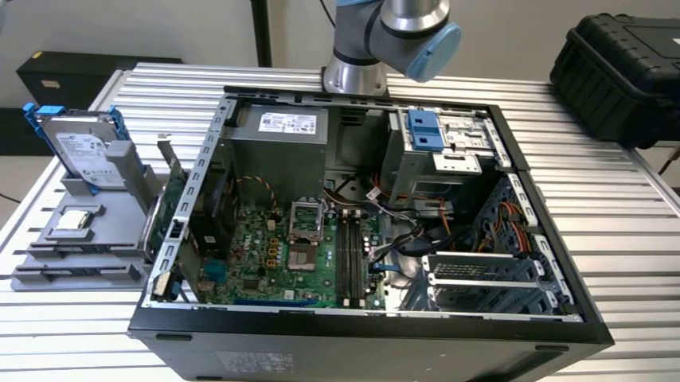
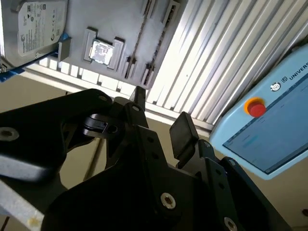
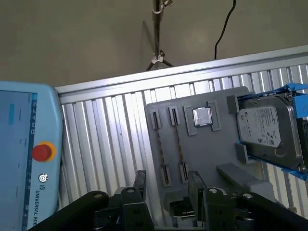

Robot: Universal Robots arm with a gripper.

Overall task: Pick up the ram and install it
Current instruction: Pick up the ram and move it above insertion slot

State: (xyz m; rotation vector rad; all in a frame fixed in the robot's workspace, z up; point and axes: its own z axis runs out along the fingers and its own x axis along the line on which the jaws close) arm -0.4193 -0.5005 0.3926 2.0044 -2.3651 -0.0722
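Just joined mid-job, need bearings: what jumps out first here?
The open computer case fills the middle of the slatted table in the exterior view, motherboard exposed. At that view's left a grey holder carries a standing hard drive in a blue frame; in both wrist views the open gripper hangs near that holder.

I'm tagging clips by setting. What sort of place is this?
Probably a robotics lab bench: an open computer case on a slatted metal table, a hard drive in a grey holder, a teach pendant.
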